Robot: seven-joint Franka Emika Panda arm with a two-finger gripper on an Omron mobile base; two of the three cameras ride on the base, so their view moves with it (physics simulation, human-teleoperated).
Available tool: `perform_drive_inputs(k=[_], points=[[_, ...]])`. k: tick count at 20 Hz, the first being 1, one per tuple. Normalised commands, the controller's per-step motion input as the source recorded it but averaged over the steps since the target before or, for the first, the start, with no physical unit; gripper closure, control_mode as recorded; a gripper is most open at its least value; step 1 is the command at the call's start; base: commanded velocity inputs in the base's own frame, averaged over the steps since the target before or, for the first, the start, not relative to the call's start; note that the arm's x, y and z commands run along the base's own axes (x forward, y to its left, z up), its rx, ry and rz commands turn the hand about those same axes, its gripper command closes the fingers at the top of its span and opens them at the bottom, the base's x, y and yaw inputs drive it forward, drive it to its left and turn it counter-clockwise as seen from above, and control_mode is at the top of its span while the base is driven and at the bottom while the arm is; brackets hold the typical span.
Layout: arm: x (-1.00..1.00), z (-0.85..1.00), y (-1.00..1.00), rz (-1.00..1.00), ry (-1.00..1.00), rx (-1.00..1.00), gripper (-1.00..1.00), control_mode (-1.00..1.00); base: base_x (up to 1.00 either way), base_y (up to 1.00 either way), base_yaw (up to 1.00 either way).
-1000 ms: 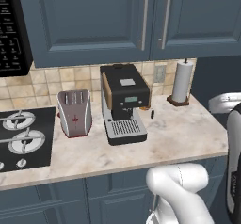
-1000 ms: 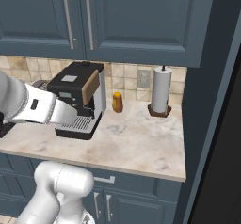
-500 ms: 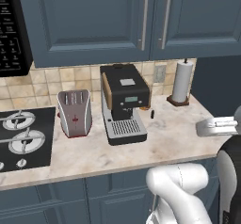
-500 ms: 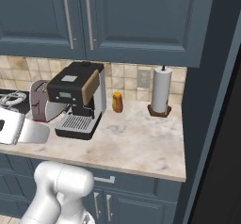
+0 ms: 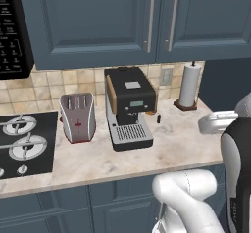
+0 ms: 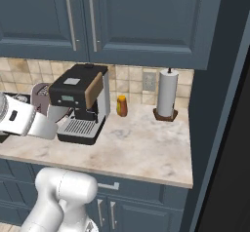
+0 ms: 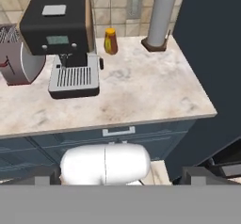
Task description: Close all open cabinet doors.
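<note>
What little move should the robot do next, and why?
Probably turn away to look for an open door elsewhere: the two cabinet doors above the coffee machine look shut flush, and the lower doors under the counter seem shut too.

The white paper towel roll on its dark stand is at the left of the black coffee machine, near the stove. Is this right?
Not quite. The white paper towel roll on its dark stand is at the right of the black coffee machine, away from the stove, as the left base view shows.
</note>
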Motion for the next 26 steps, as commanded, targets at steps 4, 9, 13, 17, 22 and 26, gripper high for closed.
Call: perform_drive_inputs(k=[4,9,13,17,22,26], points=[[0.07,-0.04,0.0,0.0,0.06,0.02,-1.0,-1.0,0.0,0.0,0.0],[0.06,0.0,0.0,0.0,0.0,0.0,-1.0,-1.0,0.0,0.0,0.0],[0.2,0.0,0.0,0.08,0.0,0.02,-1.0,-1.0,0.0,0.0,0.0],[0.07,0.0,0.0,0.09,0.0,0.01,-1.0,-1.0,0.0,0.0,0.0],[0.01,-0.01,0.0,0.05,0.02,0.0,-1.0,-1.0,0.0,0.0,0.0],[0.0,-0.01,0.0,0.0,0.04,0.0,-1.0,-1.0,0.0,0.0,0.0]])
